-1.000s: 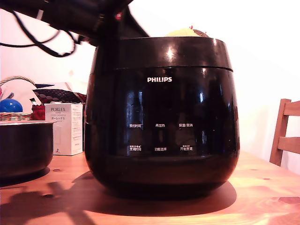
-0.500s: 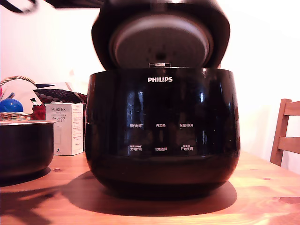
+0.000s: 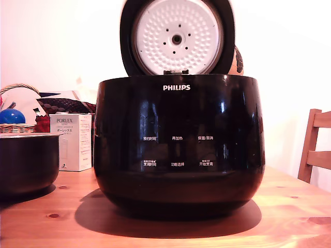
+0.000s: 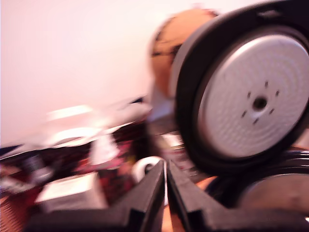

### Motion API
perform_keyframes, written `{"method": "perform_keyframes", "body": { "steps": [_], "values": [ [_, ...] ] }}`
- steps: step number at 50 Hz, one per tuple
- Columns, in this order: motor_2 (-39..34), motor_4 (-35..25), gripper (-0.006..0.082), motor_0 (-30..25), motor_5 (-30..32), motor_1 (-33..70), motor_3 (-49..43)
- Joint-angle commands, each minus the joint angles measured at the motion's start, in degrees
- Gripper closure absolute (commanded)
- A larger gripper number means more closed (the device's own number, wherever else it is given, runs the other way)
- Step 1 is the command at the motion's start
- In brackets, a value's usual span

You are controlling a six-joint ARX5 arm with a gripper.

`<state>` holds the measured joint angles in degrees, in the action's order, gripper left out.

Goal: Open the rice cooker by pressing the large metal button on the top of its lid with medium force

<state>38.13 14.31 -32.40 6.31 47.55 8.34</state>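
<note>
The rice cooker (image 3: pixel 178 144), glossy black with white PHILIPS lettering, stands open on the wooden table. Its lid (image 3: pixel 177 37) is tipped up at the back, and the white dimpled underside with small holes faces the exterior camera. The large metal button is hidden on the lid's far side. In the blurred wrist view the raised lid (image 4: pixel 251 96) fills one side above the cooker's open mouth (image 4: pixel 270 188). My gripper (image 4: pixel 166 166) shows only there, off to the side of the lid. Its two black fingers are pressed together with nothing between them.
In the exterior view's left stand a smaller dark pot (image 3: pixel 26 163), a white PORLEX box (image 3: pixel 72 142) and a basket holding a blue ball (image 3: pixel 11 116). A wooden chair (image 3: pixel 314 147) is at the right. An orange round object (image 3: pixel 238 61) peeks from behind the lid.
The lid has swung from shut to fully upright. The arm that hung over the cooker's top left has left the exterior view.
</note>
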Motion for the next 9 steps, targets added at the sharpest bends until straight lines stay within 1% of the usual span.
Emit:
{"method": "perform_keyframes", "body": {
  "steps": [1, 9],
  "values": [
    [-1.25, 0.15, 0.0789, 1.49, 0.17, -0.92, -0.76],
    [-1.25, 0.13, 0.0789, 3.61, 0.15, -2.71, -2.51]
  ]
}}
